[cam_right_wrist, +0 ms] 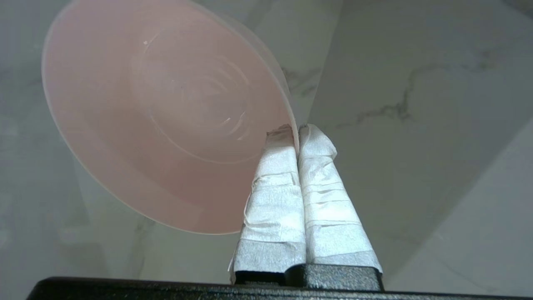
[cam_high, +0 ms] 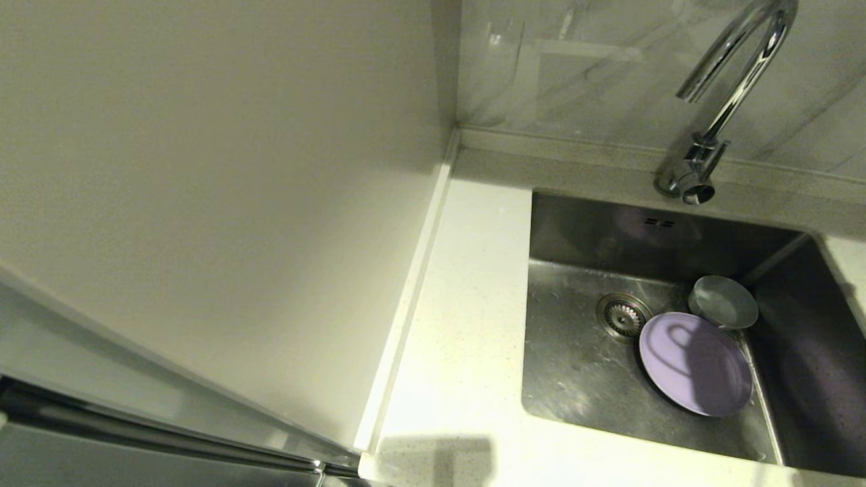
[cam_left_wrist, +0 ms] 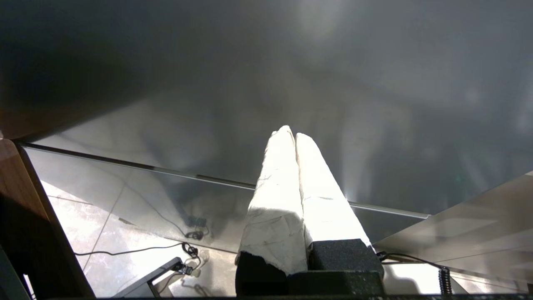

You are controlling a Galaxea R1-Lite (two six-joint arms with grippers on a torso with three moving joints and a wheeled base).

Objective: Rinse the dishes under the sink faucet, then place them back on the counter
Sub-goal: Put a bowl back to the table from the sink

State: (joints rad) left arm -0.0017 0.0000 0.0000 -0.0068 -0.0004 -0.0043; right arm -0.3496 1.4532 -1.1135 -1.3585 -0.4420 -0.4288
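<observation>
The taped fingers of the right gripper are seen clamped on the rim of the pink bowl. The bowl is held on edge, its hollow turned toward the wrist cam, w/ marbled wall tile behind it. Neither that arm nor the bowl is caught by the head cam, so the bowl's height over the sink can't be told.

The left gripper is parked low, fingers pressed together on nothing, w/ floor and cables seen below it; it is well apart from the work.

Further out, in the head view, the counter is seen beside the sink. In the basin the plate is leaned at the right side, just beside the drain. The blue-white bowl is lying just behind the plate, approx touching its far edge. Beyond, the faucet is arched over the basin's back edge; no water is seen running.

The coming move is judged to turn on this: the pink bowl is gripped at the rim only, its body lying off to one side of the fingers, so the hollow must be swung under the spout by the right arm, which is the nearer one.
</observation>
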